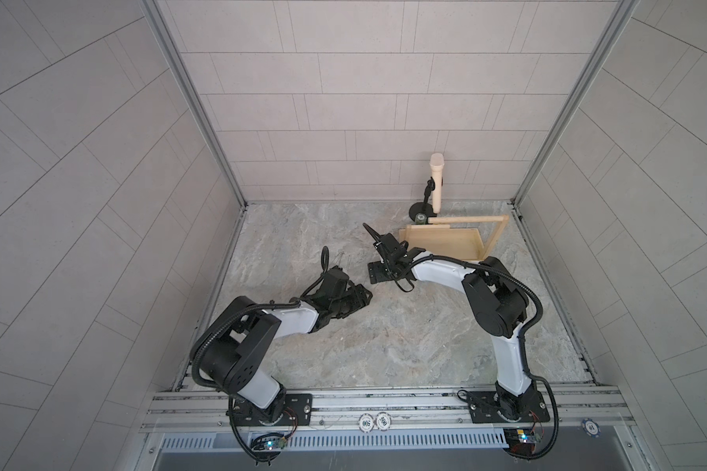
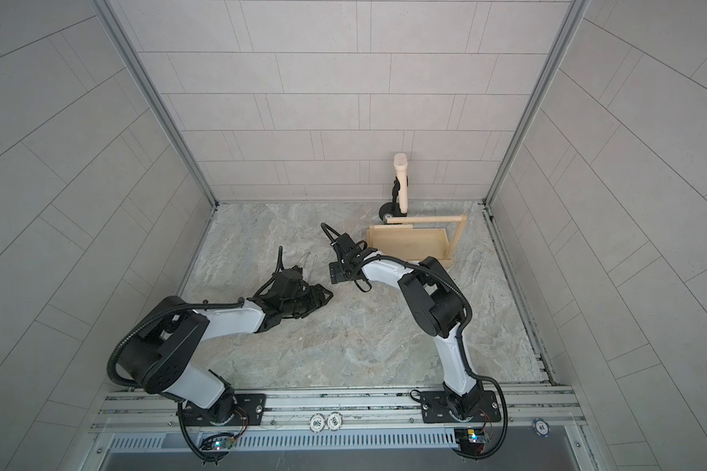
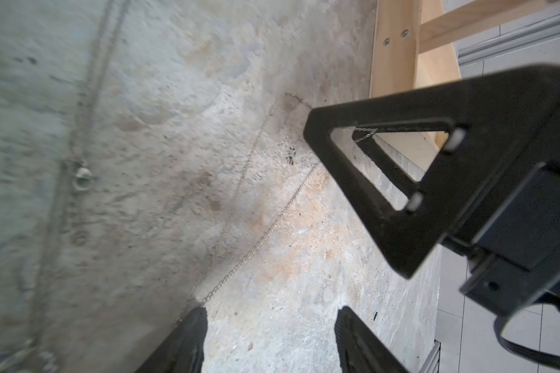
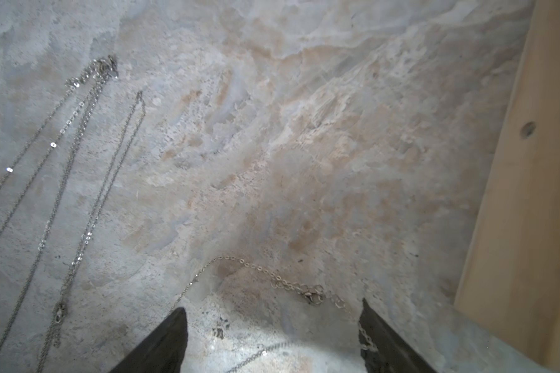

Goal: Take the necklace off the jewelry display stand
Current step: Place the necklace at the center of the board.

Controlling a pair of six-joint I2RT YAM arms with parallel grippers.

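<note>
One necklace (image 4: 265, 274) off jewelry display stand (image 1: 445, 244), lying on bench (image 1: 343, 334) just left of it, between wide-open right jaws; left jaws parted too, nothing between; dowel (image 1: 439, 221) looks bare; step: release; next move: raise right arm (image 1: 437, 269) straight, avoid snagging links.

Cream microphone (image 1: 436, 179), poker chips (image 1: 383, 420)

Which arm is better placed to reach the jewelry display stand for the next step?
Right. The right arm has its open jaws close beside the jewelry display stand, with a loose necklace lying between them. The left arm is farther from the stand.
</note>
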